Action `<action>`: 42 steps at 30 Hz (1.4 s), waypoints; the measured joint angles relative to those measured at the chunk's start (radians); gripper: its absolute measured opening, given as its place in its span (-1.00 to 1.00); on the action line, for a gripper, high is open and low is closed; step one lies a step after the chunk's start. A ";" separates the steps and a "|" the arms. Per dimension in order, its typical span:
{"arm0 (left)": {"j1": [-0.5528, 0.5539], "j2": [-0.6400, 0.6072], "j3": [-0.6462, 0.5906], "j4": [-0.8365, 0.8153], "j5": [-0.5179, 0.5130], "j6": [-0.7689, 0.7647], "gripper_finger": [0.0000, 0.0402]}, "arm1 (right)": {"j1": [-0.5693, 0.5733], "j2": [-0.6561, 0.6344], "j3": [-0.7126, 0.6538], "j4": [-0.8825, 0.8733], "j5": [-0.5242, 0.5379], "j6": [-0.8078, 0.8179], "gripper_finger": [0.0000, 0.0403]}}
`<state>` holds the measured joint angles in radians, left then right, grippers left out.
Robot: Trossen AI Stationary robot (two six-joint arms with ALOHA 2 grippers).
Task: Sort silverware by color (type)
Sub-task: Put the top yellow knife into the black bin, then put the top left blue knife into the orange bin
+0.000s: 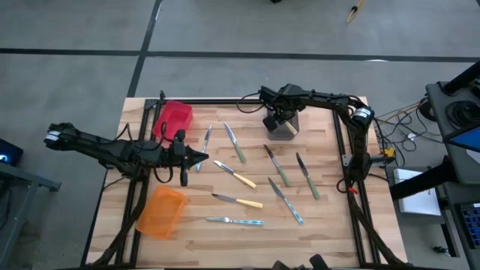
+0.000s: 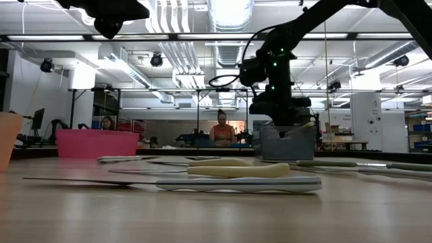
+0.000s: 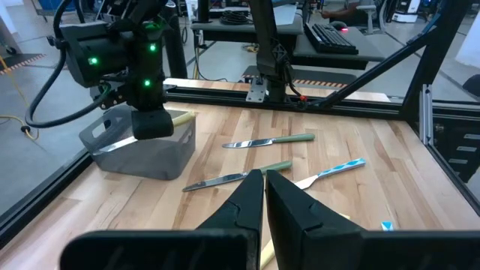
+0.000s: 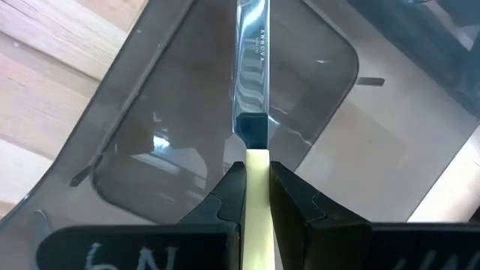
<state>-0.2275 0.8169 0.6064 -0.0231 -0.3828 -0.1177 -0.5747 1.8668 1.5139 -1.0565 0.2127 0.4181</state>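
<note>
Right gripper [image 4: 253,196] — fingers clamped on a yellow-handled knife [image 4: 256,184] — over the grey bin [image 1: 283,129] at table's 1 o'clock; left gripper [image 3: 264,196] nearly closed, empty.

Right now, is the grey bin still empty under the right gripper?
Yes: the right gripper holds a yellow-handled knife over the grey bin, whose floor is bare.

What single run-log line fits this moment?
right tool: shut on yellow-handled metal knife, over grey plastic bin | left tool: shut, waiting near red bin
</note>
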 joint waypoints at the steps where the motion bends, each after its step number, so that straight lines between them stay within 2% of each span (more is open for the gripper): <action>1: 0.000 0.000 0.000 0.000 0.000 0.000 -1.00 | 0.000 0.000 -0.001 0.000 0.000 -0.003 -0.85; 14: 0.000 0.000 0.000 0.000 0.000 0.000 -1.00 | 0.000 0.000 -0.002 0.025 0.000 -0.018 -0.61; 23: 0.000 0.000 0.000 0.000 0.000 0.000 -1.00 | 0.001 -0.015 0.014 0.012 -0.002 -0.018 -0.60; 30: 0.000 0.000 0.000 0.000 0.000 0.000 -1.00 | 0.021 -0.076 0.031 0.012 -0.002 -0.018 -0.62; 38: 0.000 0.000 0.000 0.000 0.000 -0.001 -1.00 | 0.109 -0.185 0.029 0.029 0.003 -0.024 -0.61; 42: 0.000 0.000 0.000 -0.001 0.000 -0.045 -1.00 | 0.191 -0.246 0.010 0.082 0.060 -0.059 -0.65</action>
<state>-0.2274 0.8168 0.6064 -0.0238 -0.3824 -0.1625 -0.3841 1.6210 1.5240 -0.9744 0.2727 0.3595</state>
